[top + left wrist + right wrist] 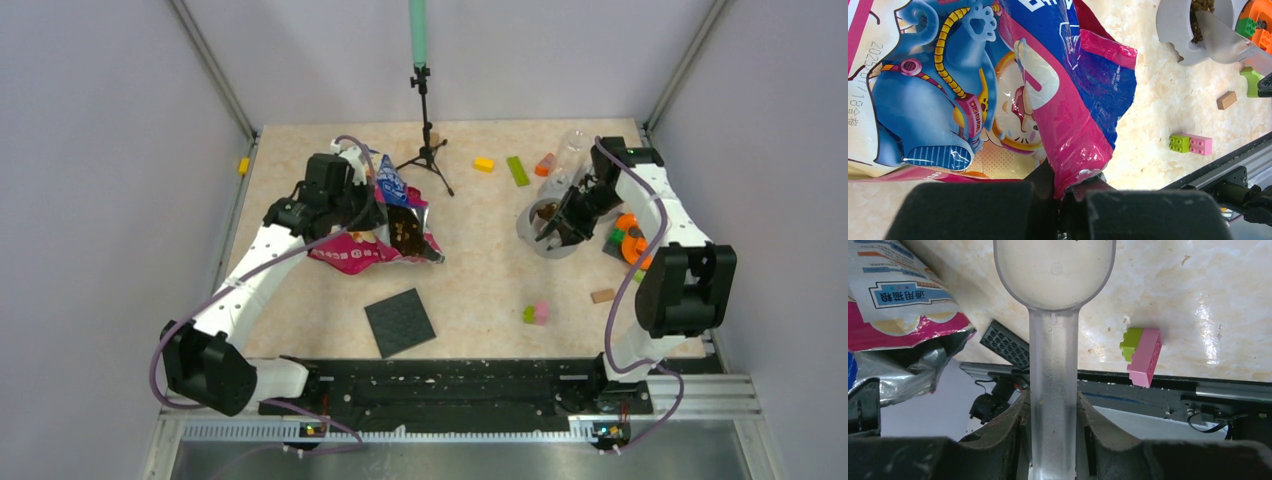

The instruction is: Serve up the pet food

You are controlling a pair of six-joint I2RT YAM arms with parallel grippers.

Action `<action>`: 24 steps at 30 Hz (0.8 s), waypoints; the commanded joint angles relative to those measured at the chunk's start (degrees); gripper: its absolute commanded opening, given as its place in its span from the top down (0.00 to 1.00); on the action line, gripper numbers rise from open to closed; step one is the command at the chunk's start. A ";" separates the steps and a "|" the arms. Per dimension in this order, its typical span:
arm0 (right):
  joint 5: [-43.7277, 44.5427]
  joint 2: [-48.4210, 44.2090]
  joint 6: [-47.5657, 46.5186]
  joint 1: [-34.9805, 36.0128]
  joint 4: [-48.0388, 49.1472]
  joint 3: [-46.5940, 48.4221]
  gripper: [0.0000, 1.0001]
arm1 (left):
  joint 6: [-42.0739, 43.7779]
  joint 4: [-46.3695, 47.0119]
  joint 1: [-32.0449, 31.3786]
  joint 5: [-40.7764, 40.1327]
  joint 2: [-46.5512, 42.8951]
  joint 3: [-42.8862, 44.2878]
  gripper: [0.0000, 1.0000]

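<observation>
Left claw [1068,195]: clenched on the crumpled edge of the bag's mouth
Bag: glossy, pink and blue, lying on the left of the tabletop [480,270] with its mouth open
Pet food [1200,10]: brown kibble in the grey bowl [1173,30] on the right; more shows in the bag's mouth
Right claw [1054,412]: grasping the handle of the clear scoop [1054,300]
Scoop: cup over the bowl

Bright, even overhead light w/ soft shadows; glare on pet food bag [998,100] (wrist-cam foregrounds blurred).
</observation>
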 commanded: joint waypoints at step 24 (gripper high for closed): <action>-13.55 -7.55 7.07 -6.96 4.64 -11.57 1.00 | -0.41 4.19 0.81 -1.96 -5.63 -1.19 1.00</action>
